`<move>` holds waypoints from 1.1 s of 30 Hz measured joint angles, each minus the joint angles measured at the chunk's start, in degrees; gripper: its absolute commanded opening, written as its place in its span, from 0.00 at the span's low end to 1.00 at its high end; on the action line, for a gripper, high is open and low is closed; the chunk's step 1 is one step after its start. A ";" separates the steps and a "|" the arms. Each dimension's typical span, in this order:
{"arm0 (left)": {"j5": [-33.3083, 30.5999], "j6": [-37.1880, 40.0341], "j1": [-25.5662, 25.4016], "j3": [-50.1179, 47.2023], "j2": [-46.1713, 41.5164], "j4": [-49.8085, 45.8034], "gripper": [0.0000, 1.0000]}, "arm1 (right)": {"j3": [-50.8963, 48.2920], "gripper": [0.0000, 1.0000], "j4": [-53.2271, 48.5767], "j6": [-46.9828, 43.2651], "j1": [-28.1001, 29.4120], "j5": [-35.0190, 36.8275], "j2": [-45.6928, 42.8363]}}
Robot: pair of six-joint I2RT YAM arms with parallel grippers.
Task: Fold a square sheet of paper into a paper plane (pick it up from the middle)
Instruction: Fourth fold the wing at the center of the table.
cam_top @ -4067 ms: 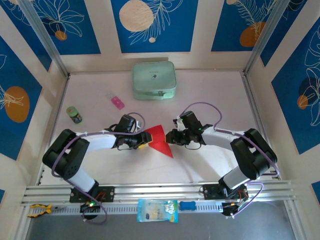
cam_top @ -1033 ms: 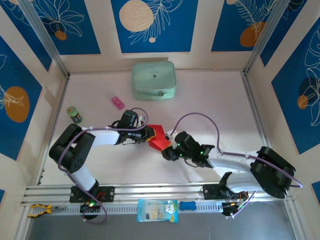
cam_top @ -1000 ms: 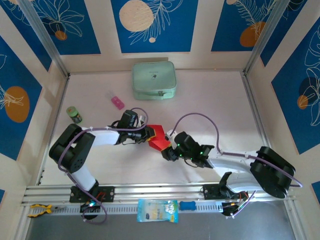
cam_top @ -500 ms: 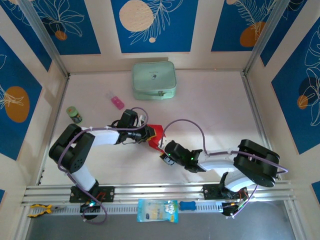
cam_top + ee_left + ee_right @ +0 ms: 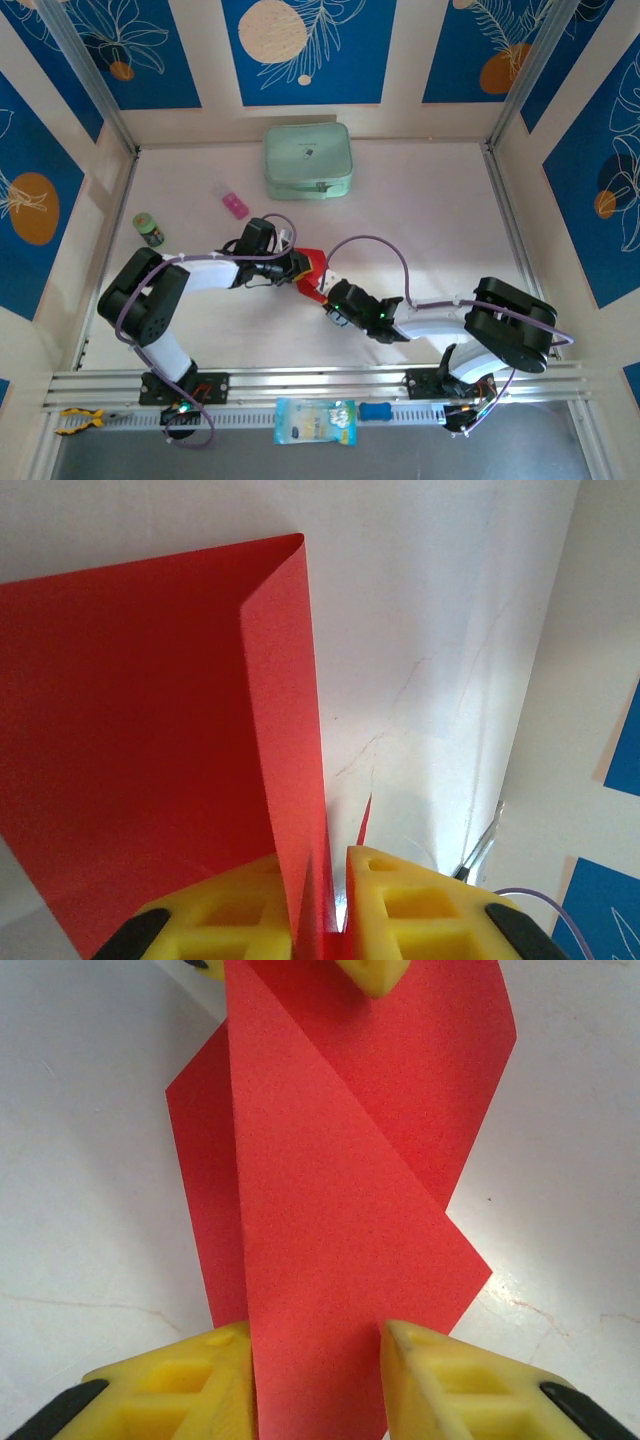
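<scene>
- The left arm (image 5: 200, 272) bends out to the left, and its forearm reaches right toward the table's middle.
- The left gripper (image 5: 297, 268) points right. In the wrist view its yellow fingers (image 5: 420, 905) are pinched almost together on an edge of the red sheet of paper (image 5: 150, 730).
- The right arm (image 5: 440, 320) lies low, its elbow to the right and its forearm stretched left.
- The right gripper (image 5: 329, 299) sits just beside the left one, on the near side. Its fingers (image 5: 455, 1375) stand apart, with the sheet running between them.
</scene>
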 measured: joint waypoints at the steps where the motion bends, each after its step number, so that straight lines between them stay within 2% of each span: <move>1: 0.07 0.00 0.00 0.00 0.00 0.00 0.17 | 0.13 0.38 0.00 0.00 -0.02 0.00 0.15; 23: 0.81 -0.04 0.11 0.31 -0.07 0.00 0.15 | 0.74 0.37 0.00 -0.02 -0.13 0.55 1.38; 33: 0.81 -0.24 0.11 0.33 -0.07 0.00 0.15 | 0.74 0.25 0.02 -0.17 -0.13 0.66 1.38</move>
